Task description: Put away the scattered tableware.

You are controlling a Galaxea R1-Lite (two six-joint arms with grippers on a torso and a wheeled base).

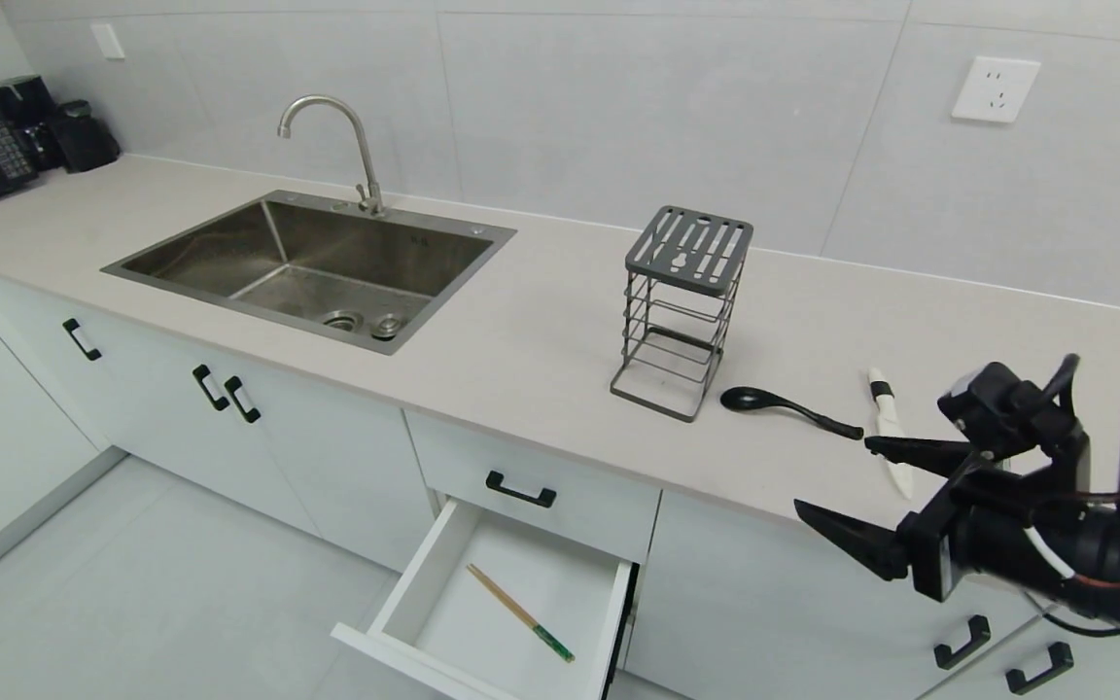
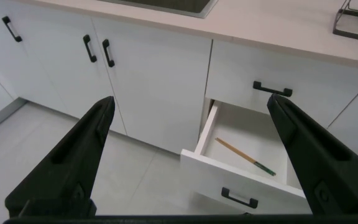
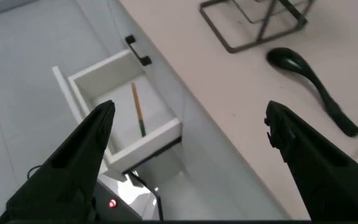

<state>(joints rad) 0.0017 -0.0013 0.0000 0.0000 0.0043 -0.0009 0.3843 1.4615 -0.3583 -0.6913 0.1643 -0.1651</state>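
Spoon point(image 1: 786, 407), black, flat on bench point(image 1: 541, 331) just beside wire rack point(image 1: 684, 311); white knife point(image 1: 888, 428) near. Right pincer point(image 1: 832, 474) released, empty. Left wrist: left pincer point(image 2: 191, 102) splayed, empty, facing open drawer point(image 2: 229, 171) with chopsticks point(image 2: 244, 155) inside. Right wrist: spoon on bench, drawer lower.

Right pincer point(image 1: 832, 474) spread wide and empty, its arm extended in from the robot's right side. Left pincer point(image 2: 190, 102) likewise spread wide, empty, apparently tilted downward.

Light: bright, evenly diffused | shadows: faint under rack point(image 1: 677, 275) | sheen: mild on sink point(image 1: 375, 255) | head-view edges: bowed
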